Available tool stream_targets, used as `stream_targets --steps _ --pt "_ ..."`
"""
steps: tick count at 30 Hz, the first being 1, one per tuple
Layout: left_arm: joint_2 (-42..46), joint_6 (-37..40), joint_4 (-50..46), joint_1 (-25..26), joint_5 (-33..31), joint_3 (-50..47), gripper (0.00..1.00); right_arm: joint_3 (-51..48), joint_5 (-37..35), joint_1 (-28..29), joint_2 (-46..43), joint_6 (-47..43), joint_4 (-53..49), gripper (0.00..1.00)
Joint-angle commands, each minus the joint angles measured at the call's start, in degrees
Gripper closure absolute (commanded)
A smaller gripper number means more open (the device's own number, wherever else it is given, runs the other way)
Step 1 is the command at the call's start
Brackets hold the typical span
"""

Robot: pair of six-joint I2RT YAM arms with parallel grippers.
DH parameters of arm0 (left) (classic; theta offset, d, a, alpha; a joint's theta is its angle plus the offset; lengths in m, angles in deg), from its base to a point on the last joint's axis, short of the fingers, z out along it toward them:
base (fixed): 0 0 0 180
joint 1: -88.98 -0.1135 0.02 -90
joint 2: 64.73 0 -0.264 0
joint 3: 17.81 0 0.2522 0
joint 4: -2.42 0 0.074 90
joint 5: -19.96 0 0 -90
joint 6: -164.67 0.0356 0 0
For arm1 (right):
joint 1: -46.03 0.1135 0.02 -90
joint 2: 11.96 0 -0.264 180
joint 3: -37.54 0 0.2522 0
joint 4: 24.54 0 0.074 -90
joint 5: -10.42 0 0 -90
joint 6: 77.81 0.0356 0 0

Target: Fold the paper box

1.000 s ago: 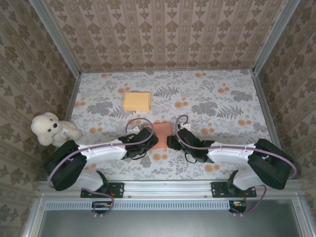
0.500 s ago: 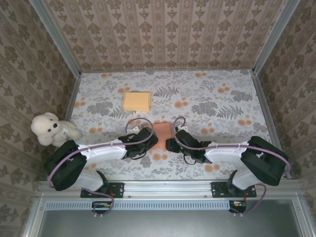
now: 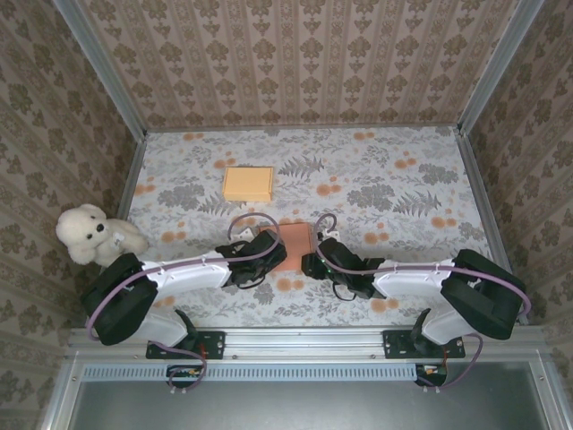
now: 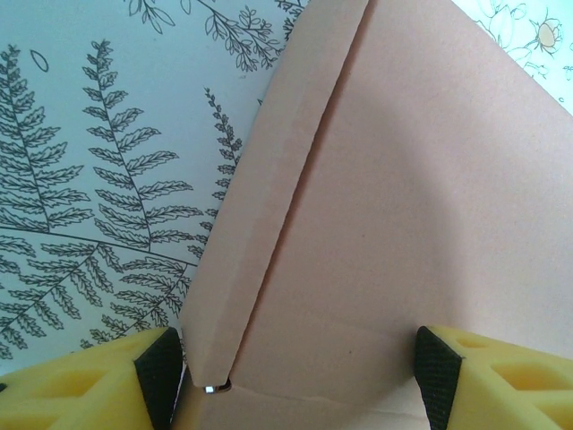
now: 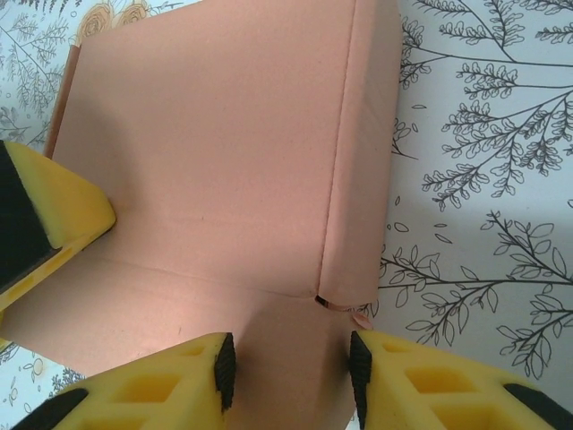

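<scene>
Paper box [image 3: 293, 244]: flat on the floral surface [image 3: 403, 188], near the middle, between both arms.
Left fingers [image 4: 89, 394]: apart, straddling the box's near edge by a folded side strip.
Right fingers [image 5: 161, 390]: apart, over the box's near corner, beside its fold.
Yellow box [image 3: 248, 184]: farther back, well apart.
Teddy bear [image 3: 89, 235]: at the left edge.

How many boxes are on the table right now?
2. A pink box lies at the centre of the table near the front edge; a yellow box sits farther back and to the left. None appear hidden.
</scene>
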Motion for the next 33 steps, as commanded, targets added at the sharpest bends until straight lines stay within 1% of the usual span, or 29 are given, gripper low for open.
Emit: stream_targets --steps 1,9,19,23,33 --pt "-2.61 2.15 -8.58 -0.81 -1.35 0.38 0.27 -0.78 0.16 0.5 -1.73 0.23 -2.22 0.6" --pt "-3.51 4.03 -11.02 -0.84 -2.45 1.64 0.24 -0.54 0.05 0.44 -1.91 0.09 -3.1 0.6" --pt "-3.98 3.1 -8.43 -0.8 -1.35 1.14 0.27 -0.55 0.62 0.42 -1.95 0.39 -2.36 0.62" --pt "-4.52 3.11 -8.75 -0.84 -1.6 1.27 0.27 -0.69 1.08 0.38 -1.91 0.65 -2.01 0.63" --pt "-4.98 3.06 -8.15 -0.93 -1.47 0.93 0.27 -1.3 3.69 0.39 -1.89 1.57 0.26 0.63"
